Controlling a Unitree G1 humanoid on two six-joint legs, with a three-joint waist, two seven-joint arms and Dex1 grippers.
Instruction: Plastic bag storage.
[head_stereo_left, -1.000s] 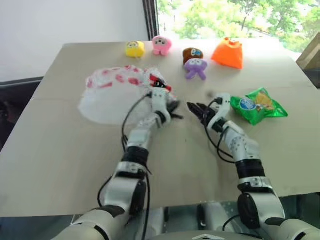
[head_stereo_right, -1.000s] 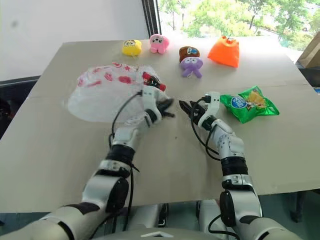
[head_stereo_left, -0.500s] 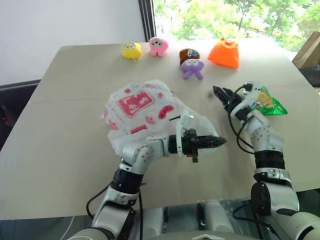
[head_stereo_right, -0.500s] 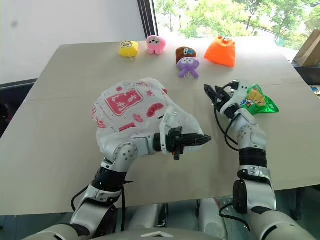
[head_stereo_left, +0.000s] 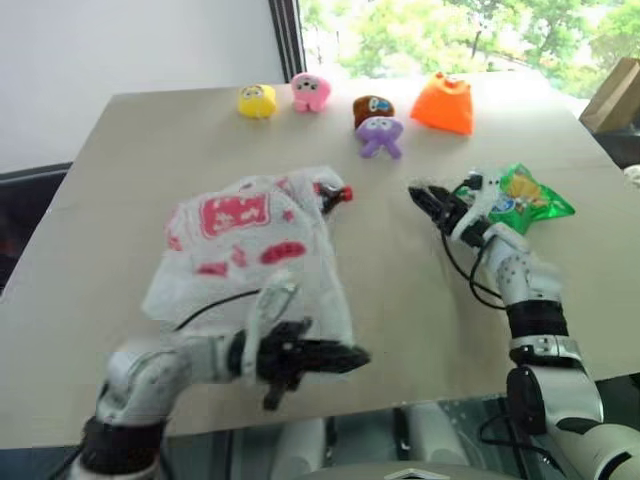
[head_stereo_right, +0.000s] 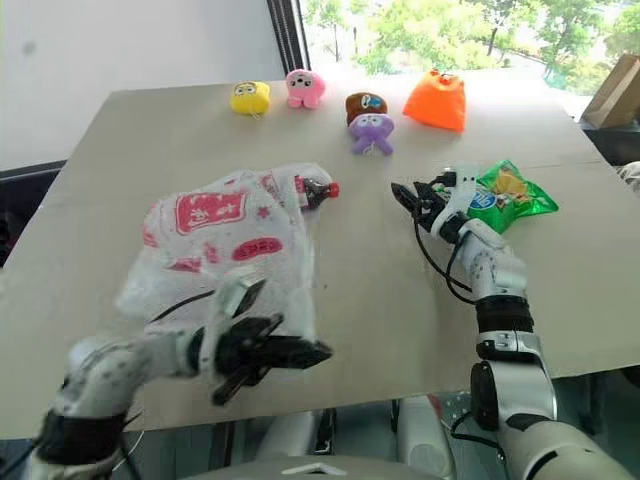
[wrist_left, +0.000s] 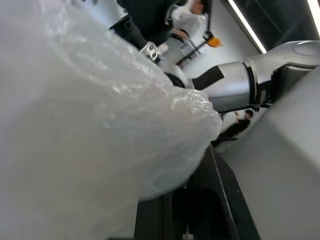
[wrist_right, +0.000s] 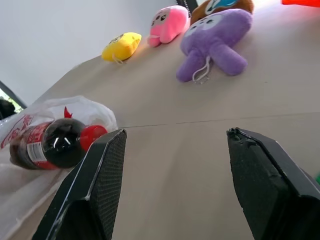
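The plastic bag (head_stereo_left: 245, 245), thin white film with red prints, lies bunched on the left half of the table and trails back over my left wrist. My left gripper (head_stereo_left: 345, 355) is near the table's front edge, pointing right, its black fingers shut on the bag's film, which bulges over them in the left wrist view (wrist_left: 100, 125). A dark cola bottle (wrist_right: 50, 145) with a red cap pokes out at the bag's far right end (head_stereo_left: 330, 192). My right gripper (head_stereo_left: 425, 200) hovers open and empty to the right of the bottle, its fingers (wrist_right: 100, 185) wide apart.
A shiny green snack packet (head_stereo_left: 525, 195) lies just behind my right hand. Along the far edge sit a yellow plush (head_stereo_left: 256, 100), a pink plush (head_stereo_left: 309, 91), a brown one (head_stereo_left: 377, 107), a purple one (head_stereo_left: 380, 135) and an orange pouch (head_stereo_left: 444, 104).
My left hand has pulled back toward the table's near edge, turning to point right and dragging the bag with it. The bottle's red cap now shows at the bag's end. My right gripper shifted slightly.
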